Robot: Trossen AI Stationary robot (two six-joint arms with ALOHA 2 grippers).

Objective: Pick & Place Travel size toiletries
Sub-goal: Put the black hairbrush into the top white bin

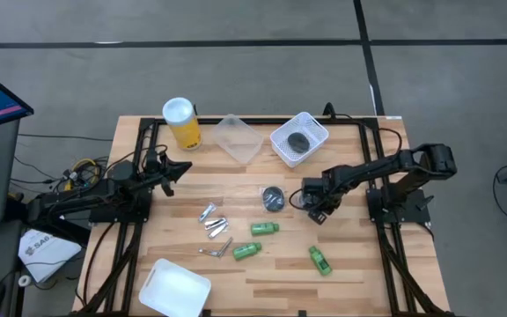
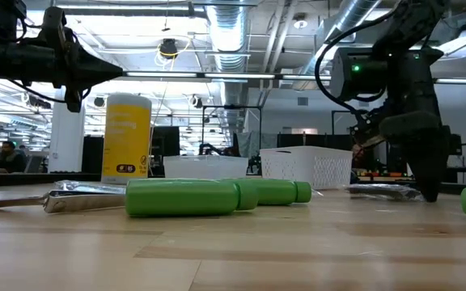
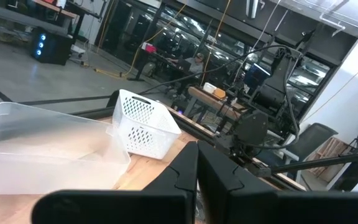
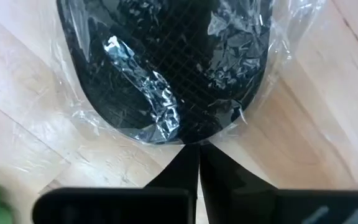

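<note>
One dark round piece (image 1: 298, 140) already sits in the white basket (image 1: 313, 127) at the back of the surface (image 1: 359, 264), so I'd call this job barely started. Everything else is out on the wood.

Going left to right: the left gripper (image 1: 186, 166) hovers off at the left edge, parked, with its fingers pressed together as its own wrist camera shows. Behind it stands a tall yellow canister (image 1: 182, 124) with a white lid, not part of the job as far as I can tell. Next come the slim silvery nail clippers, some in clear wrap, then two green bottles (image 1: 265, 229) lying on their sides, smooth plastic cylinders with caps. A third green bottle (image 1: 320, 261) lies farther right, nearer the front.

Just right of the middle is another dark round piece (image 1: 273, 199), flat and wrapped in crinkly clear film. The right gripper (image 1: 312, 204) is down at the surface well to the right of it, fingers (image 4: 180, 174) closed together at the edge of another wrapped dark piece, holding nothing that I can see.

So roughly eight or so items left.
</note>
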